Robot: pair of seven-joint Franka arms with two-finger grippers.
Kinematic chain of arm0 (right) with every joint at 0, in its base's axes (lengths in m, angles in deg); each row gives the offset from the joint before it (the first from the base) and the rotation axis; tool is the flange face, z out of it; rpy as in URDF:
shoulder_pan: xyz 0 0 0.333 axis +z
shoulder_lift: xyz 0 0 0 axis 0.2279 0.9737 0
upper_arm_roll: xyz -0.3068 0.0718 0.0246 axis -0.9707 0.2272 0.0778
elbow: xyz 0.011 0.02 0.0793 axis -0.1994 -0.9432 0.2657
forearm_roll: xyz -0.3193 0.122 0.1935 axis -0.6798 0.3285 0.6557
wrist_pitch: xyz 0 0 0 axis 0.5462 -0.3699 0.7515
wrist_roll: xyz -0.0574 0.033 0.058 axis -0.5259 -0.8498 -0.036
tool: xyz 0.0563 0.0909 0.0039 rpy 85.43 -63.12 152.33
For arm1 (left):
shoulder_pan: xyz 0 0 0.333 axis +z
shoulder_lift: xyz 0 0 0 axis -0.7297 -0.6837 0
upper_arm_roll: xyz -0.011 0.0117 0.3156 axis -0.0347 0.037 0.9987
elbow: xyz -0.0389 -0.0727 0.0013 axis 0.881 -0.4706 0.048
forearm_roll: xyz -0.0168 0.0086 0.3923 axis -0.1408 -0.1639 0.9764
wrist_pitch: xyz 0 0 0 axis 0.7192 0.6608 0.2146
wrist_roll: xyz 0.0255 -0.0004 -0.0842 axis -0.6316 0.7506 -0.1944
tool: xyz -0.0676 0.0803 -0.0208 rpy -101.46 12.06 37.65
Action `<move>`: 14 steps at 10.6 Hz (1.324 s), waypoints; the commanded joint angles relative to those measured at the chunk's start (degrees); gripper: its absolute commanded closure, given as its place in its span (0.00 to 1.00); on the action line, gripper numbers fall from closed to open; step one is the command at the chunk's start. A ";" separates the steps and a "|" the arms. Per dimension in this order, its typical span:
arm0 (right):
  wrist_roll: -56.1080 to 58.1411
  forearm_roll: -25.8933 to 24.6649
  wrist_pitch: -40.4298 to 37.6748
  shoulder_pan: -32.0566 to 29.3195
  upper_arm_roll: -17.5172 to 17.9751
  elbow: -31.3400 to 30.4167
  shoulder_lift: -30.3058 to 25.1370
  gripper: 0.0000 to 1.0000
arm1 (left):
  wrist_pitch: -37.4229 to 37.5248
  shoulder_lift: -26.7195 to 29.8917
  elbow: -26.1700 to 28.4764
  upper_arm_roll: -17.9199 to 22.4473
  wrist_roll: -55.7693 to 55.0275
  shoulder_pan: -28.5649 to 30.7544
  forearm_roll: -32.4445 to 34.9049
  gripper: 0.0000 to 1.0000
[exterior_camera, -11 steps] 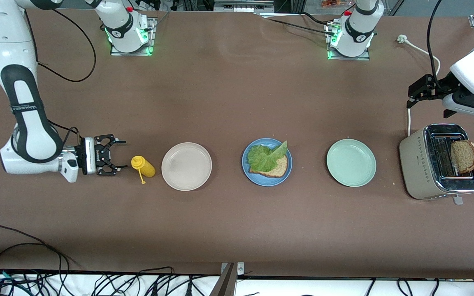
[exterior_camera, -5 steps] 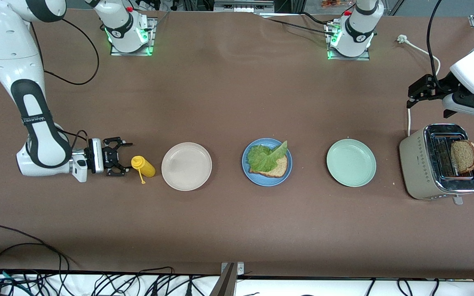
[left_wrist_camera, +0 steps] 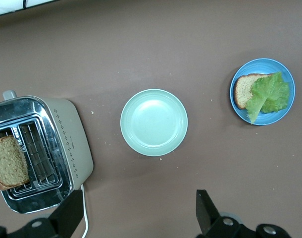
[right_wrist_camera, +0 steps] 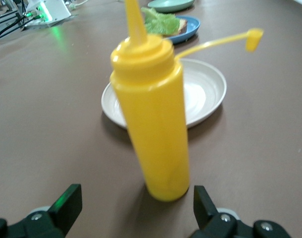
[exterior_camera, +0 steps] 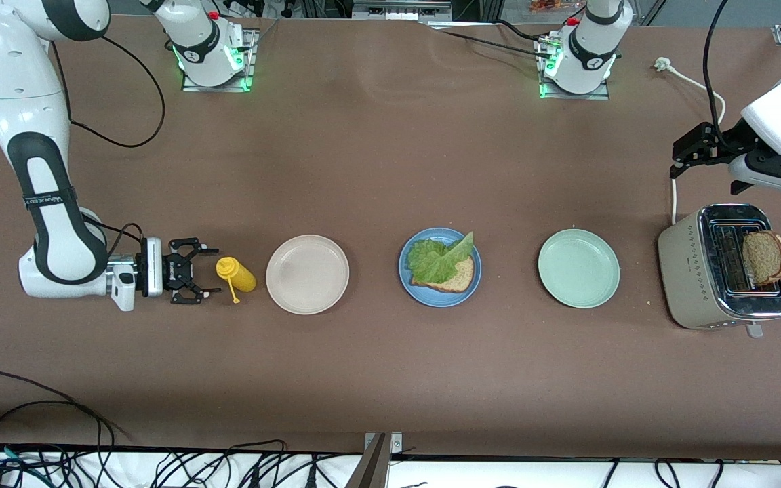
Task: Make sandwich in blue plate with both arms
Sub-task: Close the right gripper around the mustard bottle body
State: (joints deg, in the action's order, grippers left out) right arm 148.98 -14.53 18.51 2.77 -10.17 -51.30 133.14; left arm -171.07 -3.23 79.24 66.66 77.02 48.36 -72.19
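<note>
Right gripper (exterior_camera: 206, 274) sits low by the table, arm bent down, fingers spread wide just beside the yellow bottle (exterior_camera: 236, 274), not touching. Left gripper (exterior_camera: 681, 154) waits up high near the toaster (exterior_camera: 692, 271), fingers wide too. Blue plate (exterior_camera: 409, 285) in the middle has bread w/ lettuce (exterior_camera: 436, 259) on top.

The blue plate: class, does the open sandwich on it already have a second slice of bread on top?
No. On the blue plate a lettuce leaf lies uncovered on one slice, and the other slice stands in the toaster.
</note>
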 commanded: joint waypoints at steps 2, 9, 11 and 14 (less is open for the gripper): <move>1.21 1.85 4.30 0.03 2.88 1.81 2.58 0.00 | 1.28 -0.55 -1.56 0.04 0.79 0.17 -0.21 0.00; 1.83 3.17 11.17 0.48 7.02 1.28 4.96 0.38 | 1.28 -0.55 -1.56 0.04 0.79 0.17 -0.21 0.00; -0.53 2.30 12.31 0.91 6.93 1.63 4.78 0.99 | 1.28 -0.55 -1.64 0.04 0.70 0.17 -0.21 0.00; -1.76 0.63 14.67 2.31 7.02 1.72 3.29 1.00 | 1.37 -0.55 -1.56 0.04 0.79 0.26 -0.21 0.00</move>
State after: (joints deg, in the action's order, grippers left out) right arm 149.88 -12.73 31.11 3.85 -3.56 -50.39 137.37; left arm -171.07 -3.23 79.24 66.66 77.02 48.36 -72.19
